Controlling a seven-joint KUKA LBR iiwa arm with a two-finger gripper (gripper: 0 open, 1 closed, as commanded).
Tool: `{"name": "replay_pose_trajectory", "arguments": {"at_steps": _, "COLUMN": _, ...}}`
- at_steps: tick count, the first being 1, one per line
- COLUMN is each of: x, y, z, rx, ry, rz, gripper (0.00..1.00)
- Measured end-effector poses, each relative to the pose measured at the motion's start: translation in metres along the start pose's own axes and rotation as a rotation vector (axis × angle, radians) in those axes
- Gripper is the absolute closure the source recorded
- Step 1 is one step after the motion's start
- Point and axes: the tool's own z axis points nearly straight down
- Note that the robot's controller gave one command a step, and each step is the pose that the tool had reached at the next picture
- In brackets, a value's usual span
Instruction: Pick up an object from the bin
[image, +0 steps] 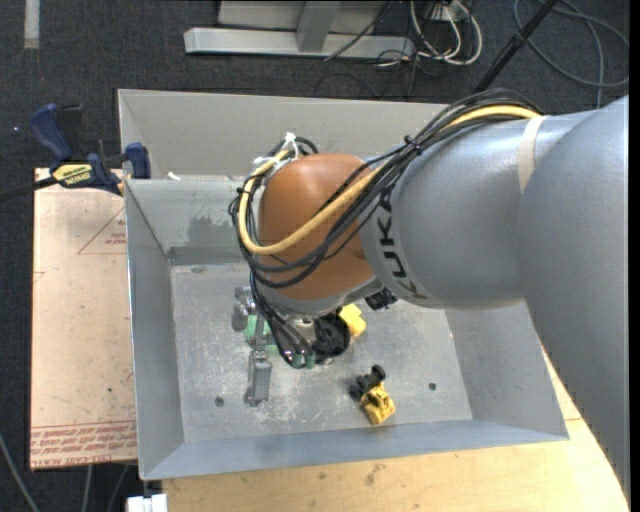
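Note:
My gripper (258, 384) hangs below the arm's wrist, its grey tip low over the bin floor left of the middle. Just above that tip, a small green thing (255, 328) shows against the gripper body; whether it is held is hidden. To its right lies a black round thing (331, 338) with a yellow piece (352, 320) behind it, both partly covered by the wrist. A small yellow-and-black thing (372, 396) lies alone on the floor toward the front, apart from the gripper.
The big grey arm comes in from the right and covers the bin's right and back parts. An orange cover and looping cables on the wrist hide the middle of the bin. Bare floor shows at the front left, near the sloping walls.

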Motion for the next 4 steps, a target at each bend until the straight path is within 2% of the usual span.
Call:
{"name": "replay_pose_trajectory", "arguments": {"at_steps": 1, "x": -0.002, "y": -0.001, "z": -0.004, "rx": -0.001, "ry": -0.007, "rz": 0.004, "gripper": 0.00}}
{"name": "replay_pose_trajectory", "arguments": {"at_steps": 2, "x": -0.062, "y": -0.050, "z": 0.036, "rx": -0.003, "ry": -0.015, "rz": -0.141, "gripper": 0.00}}
{"name": "replay_pose_trajectory", "arguments": {"at_steps": 3, "x": -0.073, "y": -0.065, "z": 0.030, "rx": -0.002, "ry": -0.009, "rz": -0.065, "gripper": 0.00}}
{"name": "replay_pose_trajectory", "arguments": {"at_steps": 4, "x": -0.078, "y": -0.068, "z": 0.053, "rx": -0.001, "ry": -0.010, "rz": -0.177, "gripper": 0.00}}
